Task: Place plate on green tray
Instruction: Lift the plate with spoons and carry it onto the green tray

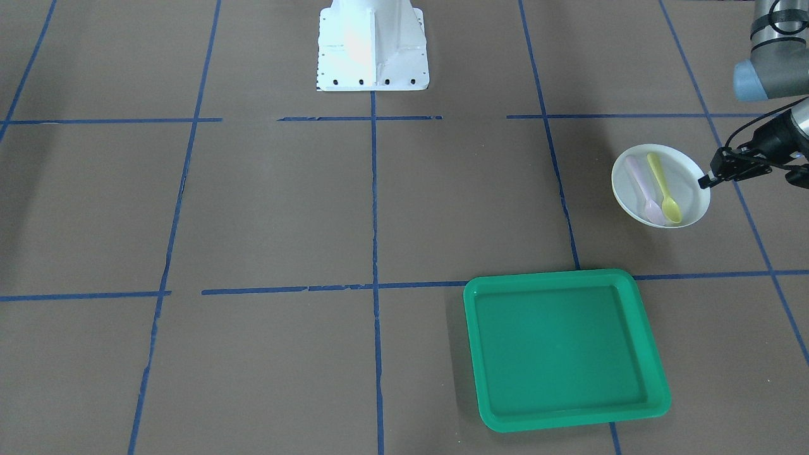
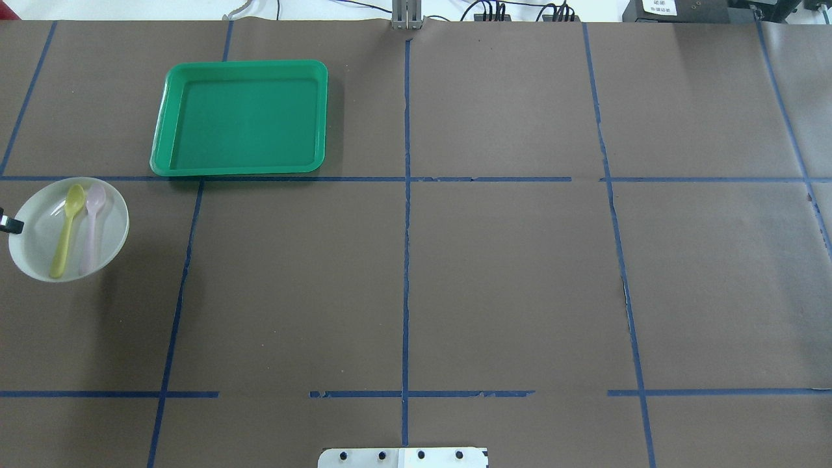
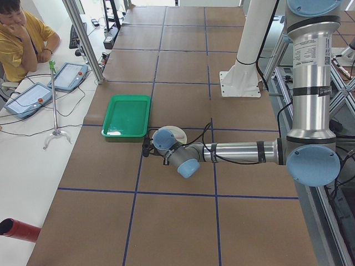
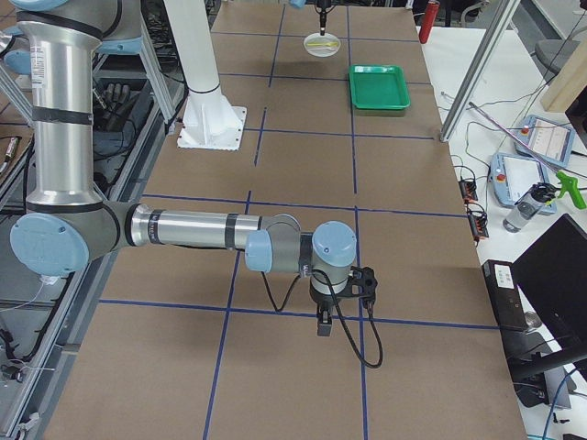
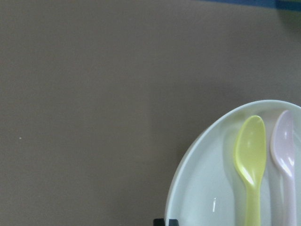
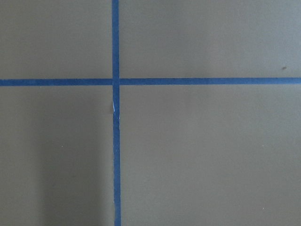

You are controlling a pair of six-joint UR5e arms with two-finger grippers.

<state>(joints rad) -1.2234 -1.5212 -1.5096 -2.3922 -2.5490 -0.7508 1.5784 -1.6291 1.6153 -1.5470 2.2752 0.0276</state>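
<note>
Left gripper (image 1: 706, 182) looks pinched on the plate (image 1: 687, 179) rim, grasp step; next: lift, keep level, carry to green tray (image 1: 562, 347).

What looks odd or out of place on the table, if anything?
Two loose spoons, a yellow spoon and a pink spoon, lie side by side in the white plate, at whose rim the left pincer sits. They could slide when the plate moves. The blue tape lines are torn and gapped in places.

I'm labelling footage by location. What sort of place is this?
Probably a robotics lab's test cell: a left arm and right arm at a paper-covered table gridded with blue tape, and an operator beside teach pendants.
</note>
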